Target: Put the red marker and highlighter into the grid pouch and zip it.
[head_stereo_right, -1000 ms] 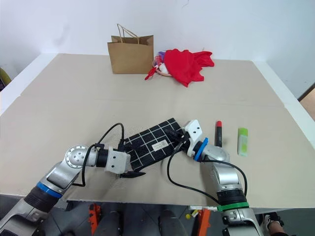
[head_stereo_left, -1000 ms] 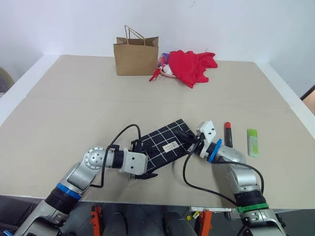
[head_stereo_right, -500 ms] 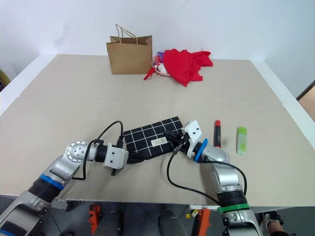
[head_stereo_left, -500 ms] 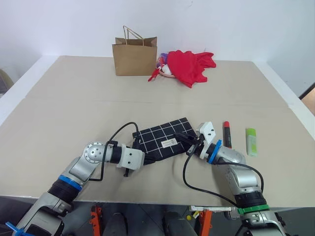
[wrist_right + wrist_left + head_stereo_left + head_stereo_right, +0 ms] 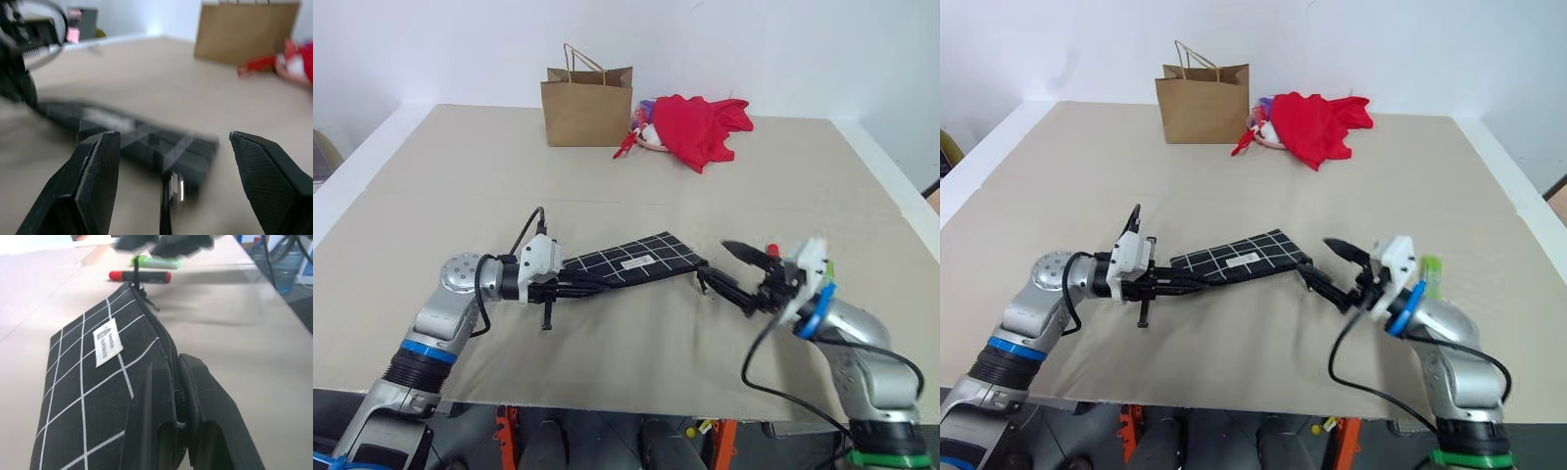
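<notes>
grid pouch left of red marker — highlighter beyond

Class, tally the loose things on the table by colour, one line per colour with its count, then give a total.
Black with white grid: 1, the grid pouch
Black and red: 1, the red marker
Light green: 1, the highlighter
Brown: 1, the paper bag
Red: 1, the cloth
Total: 5

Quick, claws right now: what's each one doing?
Left claw: shut on the grid pouch, gripping its zipper edge.
Right claw: open, holding nothing, apart from the pouch's end.
</notes>
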